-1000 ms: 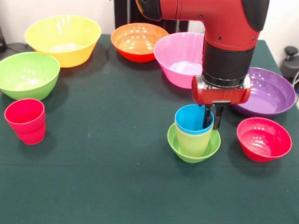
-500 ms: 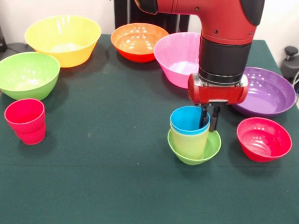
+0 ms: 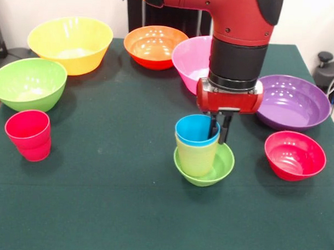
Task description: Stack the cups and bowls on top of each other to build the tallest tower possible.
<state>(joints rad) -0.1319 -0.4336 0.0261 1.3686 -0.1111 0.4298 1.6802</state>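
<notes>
Tower [image 3: 201, 153]: near the middle of the table [image 3: 109, 211]; one cup [image 3: 197, 130] nested in a second cup [image 3: 196, 158], which stands in a small bowl [image 3: 220, 169].
Hand [image 3: 219, 129]: above the tower, fingers at the top cup's right rim.
Second small bowl [image 3: 295, 155]: right of the tower, apart from it.
Wide bowl [image 3: 297, 102]: behind the second small bowl, at the table's right side.
Back row: three bowls, left [image 3: 70, 43], middle [image 3: 155, 46], right [image 3: 192, 63]; the right one partly hidden behind the arm [image 3: 236, 39].
Left-edge bowl [image 3: 28, 83]: in front of the back-left bowl.
Lone cup [image 3: 28, 134]: in front of the left-edge bowl, well left of the tower.
</notes>
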